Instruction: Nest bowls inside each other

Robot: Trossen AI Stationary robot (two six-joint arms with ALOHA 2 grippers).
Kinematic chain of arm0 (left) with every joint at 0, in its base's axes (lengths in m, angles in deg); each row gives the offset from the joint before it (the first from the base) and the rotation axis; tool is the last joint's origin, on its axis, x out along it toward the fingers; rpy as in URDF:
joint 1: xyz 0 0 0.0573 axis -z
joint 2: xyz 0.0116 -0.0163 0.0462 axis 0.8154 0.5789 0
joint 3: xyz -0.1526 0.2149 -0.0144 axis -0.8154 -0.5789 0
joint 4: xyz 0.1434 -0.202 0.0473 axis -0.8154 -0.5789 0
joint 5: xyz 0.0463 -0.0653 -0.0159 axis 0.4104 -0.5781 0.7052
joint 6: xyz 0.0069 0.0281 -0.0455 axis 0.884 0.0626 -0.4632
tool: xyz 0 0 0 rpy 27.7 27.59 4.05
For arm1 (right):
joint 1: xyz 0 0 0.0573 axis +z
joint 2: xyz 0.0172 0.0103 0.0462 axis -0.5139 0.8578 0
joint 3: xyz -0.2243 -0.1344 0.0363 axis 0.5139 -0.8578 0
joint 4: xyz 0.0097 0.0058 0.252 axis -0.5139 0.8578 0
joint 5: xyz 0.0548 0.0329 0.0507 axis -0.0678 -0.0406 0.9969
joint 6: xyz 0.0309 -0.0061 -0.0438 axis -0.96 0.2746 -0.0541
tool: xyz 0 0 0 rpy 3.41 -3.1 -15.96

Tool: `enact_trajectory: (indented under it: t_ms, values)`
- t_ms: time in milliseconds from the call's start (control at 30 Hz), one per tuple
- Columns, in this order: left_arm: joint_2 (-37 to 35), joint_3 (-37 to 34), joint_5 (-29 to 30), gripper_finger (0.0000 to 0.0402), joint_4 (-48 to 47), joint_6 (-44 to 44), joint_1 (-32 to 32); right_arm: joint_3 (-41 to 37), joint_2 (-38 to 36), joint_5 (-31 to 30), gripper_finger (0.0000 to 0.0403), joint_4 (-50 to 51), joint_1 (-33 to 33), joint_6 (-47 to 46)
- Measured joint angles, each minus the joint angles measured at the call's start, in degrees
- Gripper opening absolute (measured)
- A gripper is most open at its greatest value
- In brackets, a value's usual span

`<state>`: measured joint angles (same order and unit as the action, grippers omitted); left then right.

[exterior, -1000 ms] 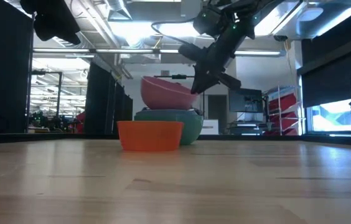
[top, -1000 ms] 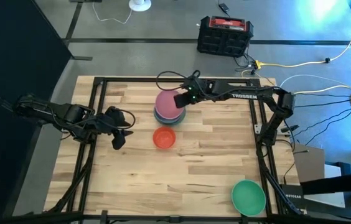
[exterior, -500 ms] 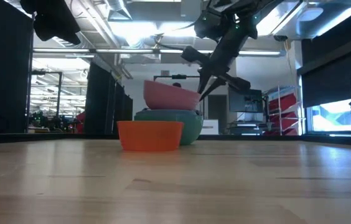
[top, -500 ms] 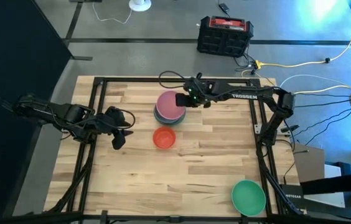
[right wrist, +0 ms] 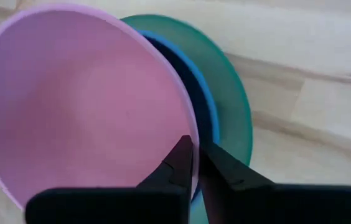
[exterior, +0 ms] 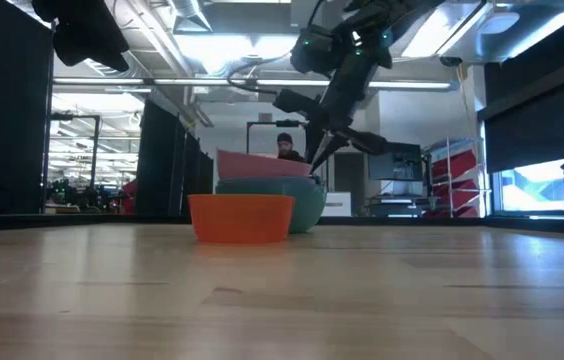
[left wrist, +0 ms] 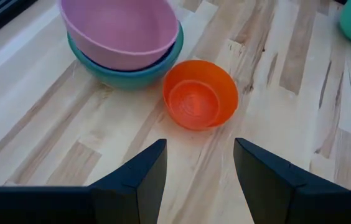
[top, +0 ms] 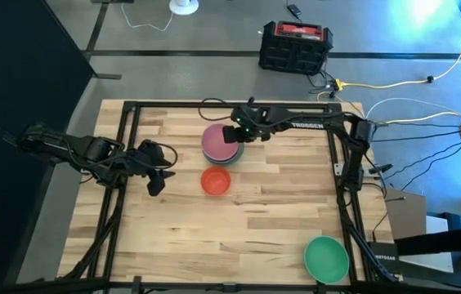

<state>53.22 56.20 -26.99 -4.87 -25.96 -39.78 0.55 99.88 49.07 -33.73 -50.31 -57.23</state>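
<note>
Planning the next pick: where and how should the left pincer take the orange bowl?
Grip the orange bowl by its rim, coming straight down from above. It stands upright, mouth up and empty, apart from the pink bowl stack, so one finger can go inside the thin wall and one outside. The side facing the open left pincer looks clearest.

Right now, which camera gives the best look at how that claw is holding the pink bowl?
The right wrist view: the right gripper is shut on the pink bowl, pinching its rim. The high view shows only the arm over it, the low view the bowl's tilted edge, and the left wrist view the bowl without the claw.
</note>
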Motion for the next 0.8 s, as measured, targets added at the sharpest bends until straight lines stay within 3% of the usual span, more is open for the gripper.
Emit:
enact_trajectory:
  t_ms: [533, 800]
  values:
    - [0.0, 0.0, 0.0, 0.0169, 0.2, 1.4, 0.0, 0.8, 0.3, 2.1, 0.0055, 3.5, -0.1, 8.0]
    - [0.0, 0.0, 0.0, 0.0169, 1.0, 1.0, 0.1, 0.8, 0.3, 2.3, 0.0116, 3.6, -0.1, 10.2]
